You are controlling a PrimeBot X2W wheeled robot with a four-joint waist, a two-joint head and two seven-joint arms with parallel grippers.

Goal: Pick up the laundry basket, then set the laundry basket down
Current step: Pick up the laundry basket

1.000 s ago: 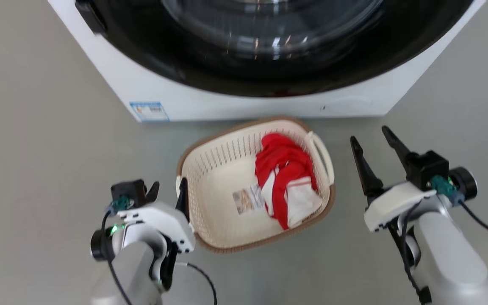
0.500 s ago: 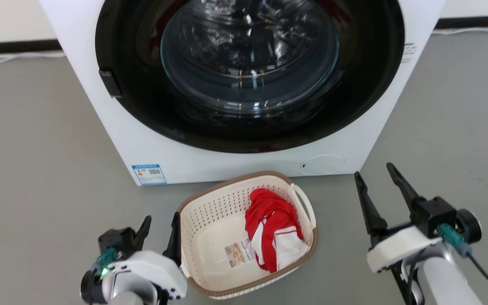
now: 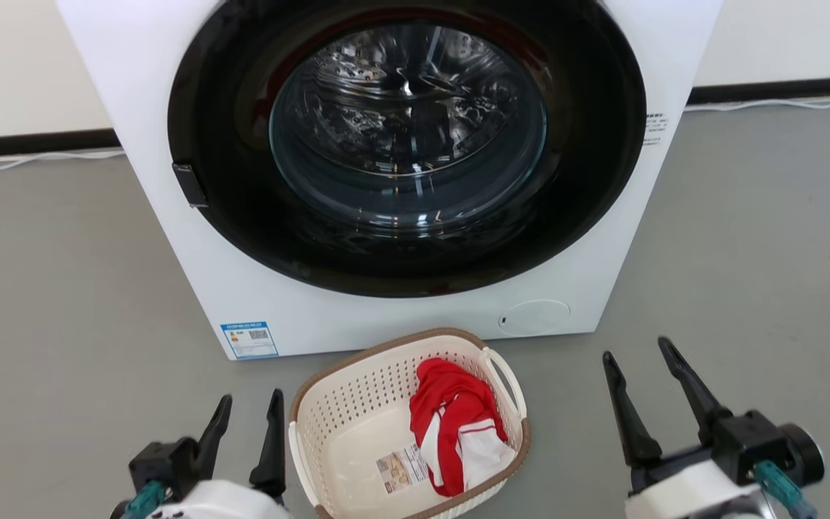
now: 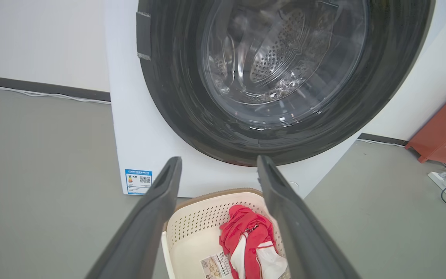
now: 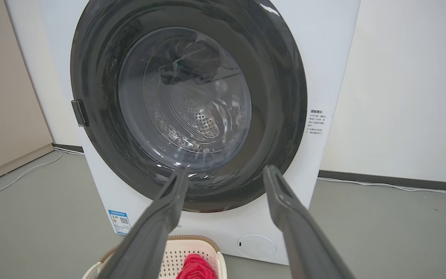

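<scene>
The laundry basket (image 3: 364, 393) stands on the grey floor (image 3: 62, 288), just in front of the lower front edge of a white washing machine (image 3: 242, 303). Neither claw holds it. Its brown rim and perforated cream walls are plain in the head view, and one white handle (image 3: 505, 378) arches over the side nearer the right arm. A red and white garment (image 3: 454, 425) lies crumpled inside against that same side, and a paper label (image 3: 402, 468) shows on the bare inner bottom beside the cloth.

The left gripper (image 3: 249, 400) has its two dark fingers spread apart with nothing between them. It is held up in the air, well above the basket, its inner finger clear of the rim and only looking close to it in the head view. In the left wrist view the basket and the garment appear low between those parted fingers.

The right gripper (image 3: 635, 349) is likewise spread wide and empty, over bare floor well apart from the basket's right handle.

The machine's round dark door (image 3: 408, 122) is closed, with the steel drum visible through the glass. A blue sticker (image 3: 249, 339) sits at the lower left corner of the machine's front.
</scene>
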